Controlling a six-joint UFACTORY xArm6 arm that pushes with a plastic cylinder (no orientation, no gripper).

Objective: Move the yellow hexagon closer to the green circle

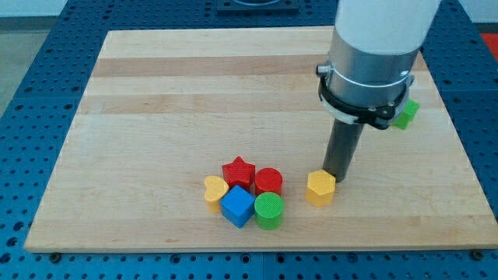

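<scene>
The yellow hexagon (320,187) lies on the wooden board at the lower right of centre. The green circle (269,210) lies to its lower left, at the right end of a cluster of blocks, with a gap between the two. My tip (336,176) stands right at the hexagon's upper right side, touching or nearly touching it. The rod hangs from the large grey and white arm body (372,62).
The cluster holds a red star (238,172), a red cylinder (268,181), a yellow heart (215,190) and a blue cube (237,206). Another green block (405,113) lies at the right, partly hidden behind the arm. The board's bottom edge (257,249) is near the cluster.
</scene>
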